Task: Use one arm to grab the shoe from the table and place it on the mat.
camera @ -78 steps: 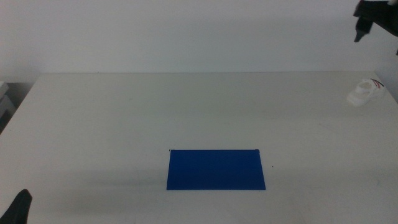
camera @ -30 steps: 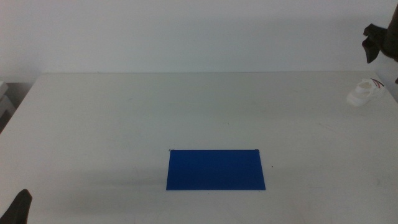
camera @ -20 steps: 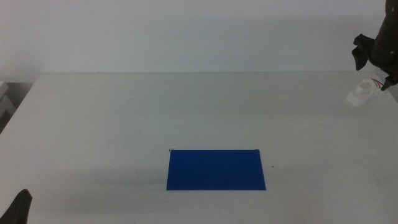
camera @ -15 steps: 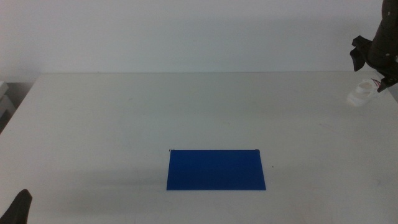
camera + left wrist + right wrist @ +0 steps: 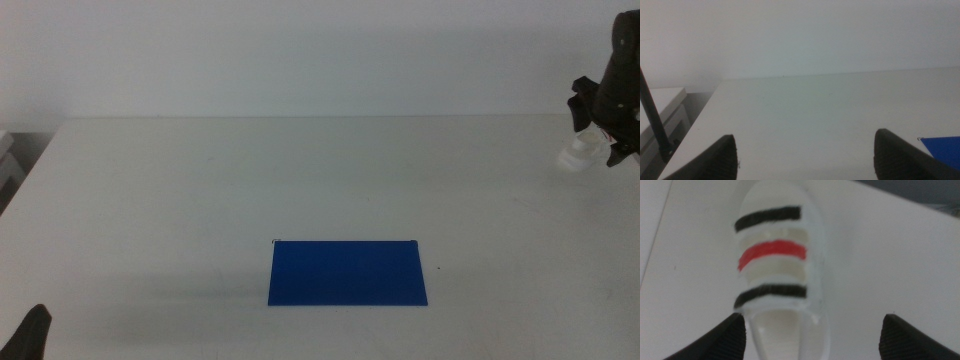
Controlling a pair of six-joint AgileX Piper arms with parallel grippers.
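Pale grey and plain, the table (image 5: 200, 190) fills most of the middle view under a blank white wall (image 5: 300, 50), and we see only a few things on it. At the far right edge of that frame the right hand (image 5: 603, 118) hangs at the end of the arm (image 5: 622, 70), directly over the shoe (image 5: 578, 155). From its own wrist camera we see its two dark jaws spread wide apart, one on each side of the shoe's heel opening, neither one touching the white upper as far as we can tell. Between them the shoe (image 5: 782, 275) lies flat on the table, its three straps crossing the top: black, then red, then black nearest the opening. In the middle view only the pale heel end of the shoe shows clear of the hand, close to the table's right edge. Well apart from it, in the lower centre of the frame, the mat (image 5: 347, 272) lies flat, a dark blue rectangle with nothing on it. Further out still, the left hand (image 5: 30, 335) shows only as a dark tip in the bottom left corner. Its wrist view shows its jaws apart and bare table between them, with a corner of the mat (image 5: 945, 150) at the right edge.
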